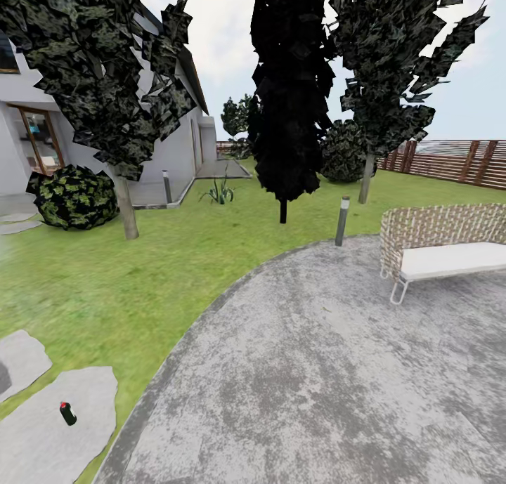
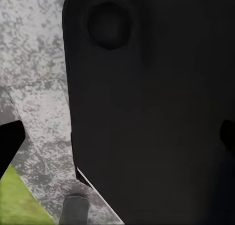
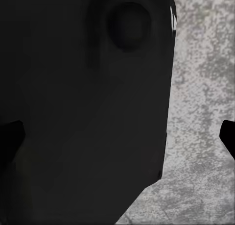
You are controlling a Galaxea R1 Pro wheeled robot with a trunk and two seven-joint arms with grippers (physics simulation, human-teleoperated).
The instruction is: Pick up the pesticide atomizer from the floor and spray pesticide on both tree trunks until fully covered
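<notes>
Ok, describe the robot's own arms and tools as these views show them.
The left tool and right tool each appear as two plain black fingertips at the picture's edges. Ahead sits a broad matte black panel, rounded corners, one round dimple, likely the robot's body. No cables visible.

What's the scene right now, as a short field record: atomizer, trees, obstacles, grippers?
atomizer: pesticide atomizer standing upright on a stone slab, lower left of head view, not held
left tree trunk: on the lawn near the house
right tree trunk: near the fence
between them: black-leaved tree
obstacles: lamp post, wicker bench on paved circle
grippers: both open, empty
</notes>
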